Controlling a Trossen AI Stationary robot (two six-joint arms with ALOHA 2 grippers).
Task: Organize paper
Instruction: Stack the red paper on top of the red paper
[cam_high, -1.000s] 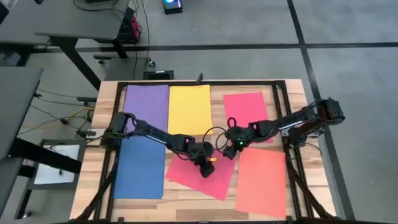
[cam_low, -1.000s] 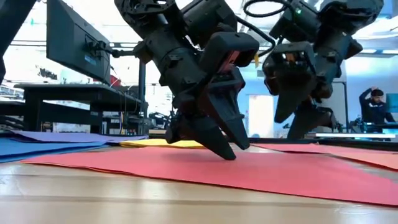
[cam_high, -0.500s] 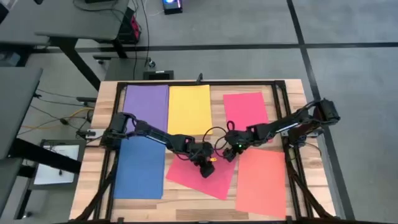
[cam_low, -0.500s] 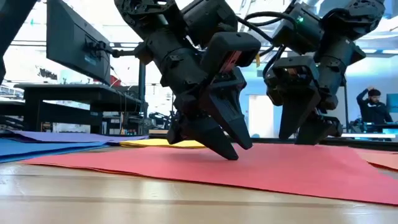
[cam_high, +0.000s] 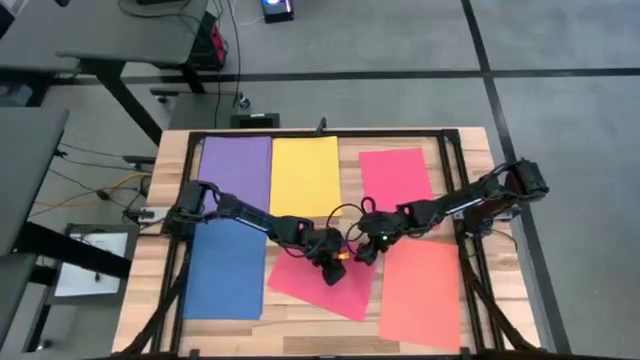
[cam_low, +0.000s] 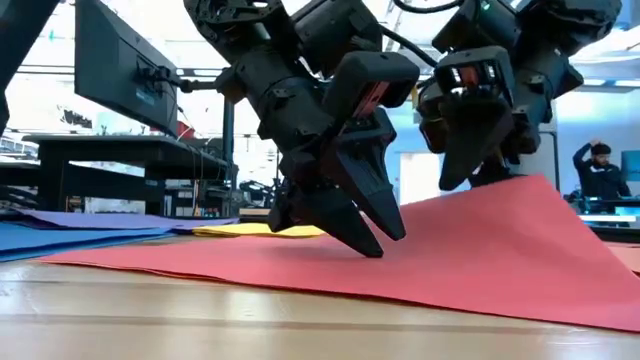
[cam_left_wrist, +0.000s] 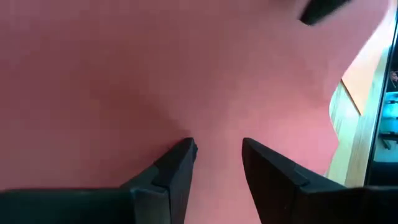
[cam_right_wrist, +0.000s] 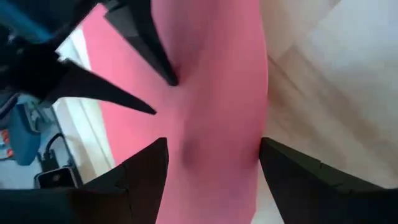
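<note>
A red sheet (cam_high: 320, 295) of the paper lies askew at the table's near middle. My left gripper (cam_high: 335, 270) stands on it near its far edge, its fingers a little apart. My right gripper (cam_high: 366, 250) is just to the right, at the sheet's far right corner, which rises off the table (cam_low: 530, 200). The rest of the sheet lies flat on the wood (cam_low: 300, 270). In the right wrist view the red sheet (cam_right_wrist: 214, 124) fills the gap between my right fingers. My left gripper presses its fingertips (cam_low: 368, 243) down on the red sheet's top face (cam_left_wrist: 217, 118), slanting down from the left. The sheet lies flat on the table under them. My right gripper comes from above at the sheet's far right corner (cam_right_wrist: 211, 93). Its fingers stand apart with the sheet spanning the gap. The corner is lifted and slopes up to the gripper (cam_low: 500, 195). The place of contact is hidden.
Purple (cam_high: 237, 165), yellow (cam_high: 305, 175) and pink-red (cam_high: 393, 172) sheets lie along the far side. A blue sheet (cam_high: 225, 270) is near left and an orange-coral one (cam_high: 420, 295) near right. A black frame (cam_high: 450, 135) rims the table. A person (cam_low: 600, 170) stands far behind.
My right gripper came down onto the red sheet's far right corner, then rose again. That corner has lifted off the table with it and now slopes upward. The part under my left gripper has stayed flat.
</note>
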